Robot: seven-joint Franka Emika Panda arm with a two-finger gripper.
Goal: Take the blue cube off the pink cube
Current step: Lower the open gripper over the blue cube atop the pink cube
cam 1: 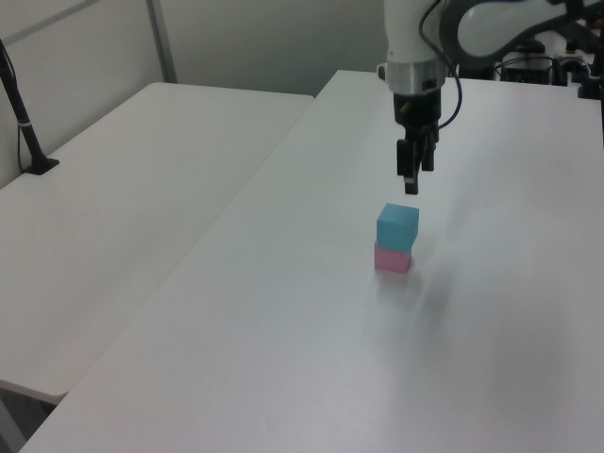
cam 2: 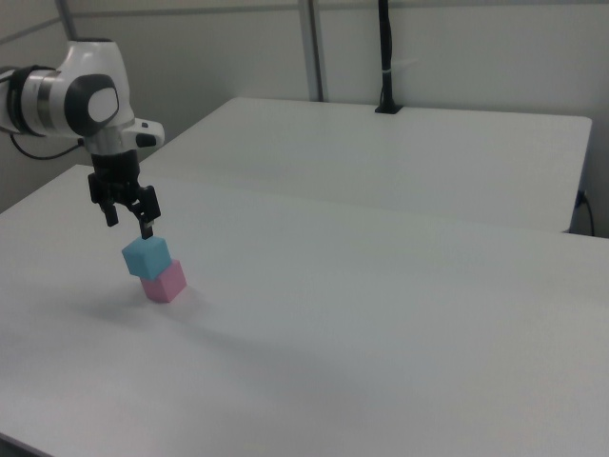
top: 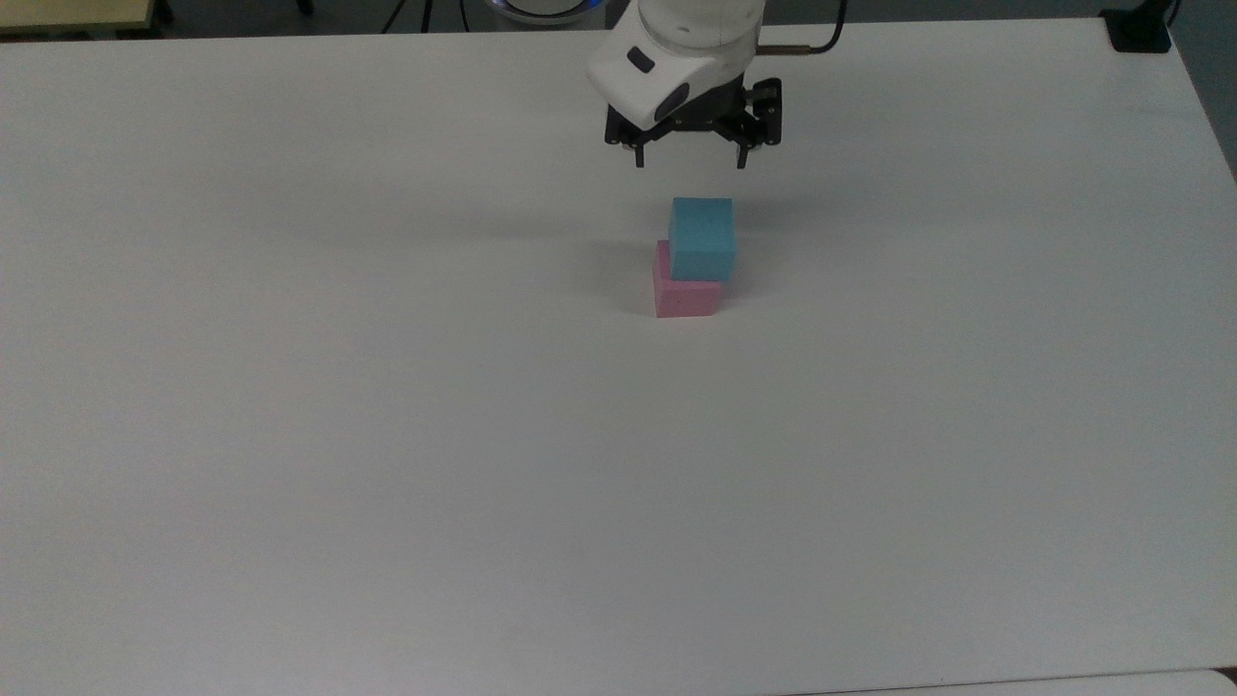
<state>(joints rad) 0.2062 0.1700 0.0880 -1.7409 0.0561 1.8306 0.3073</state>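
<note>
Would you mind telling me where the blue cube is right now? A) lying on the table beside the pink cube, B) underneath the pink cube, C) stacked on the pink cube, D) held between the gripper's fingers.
C: the blue cube sits on top of the pink cube, while the open gripper hangs above it, not touching.

Plain white matte surface [top: 387, 435], evenly lit, soft shadows. Second white table [cam 1: 123, 208] butted beside it, seam visible in the left view. Black pole on a clamp base [cam 1: 24, 123] at that table's far edge. Pale grey partition walls [cam 2: 457, 48] with metal upright posts [cam 2: 311, 48] behind.
</note>
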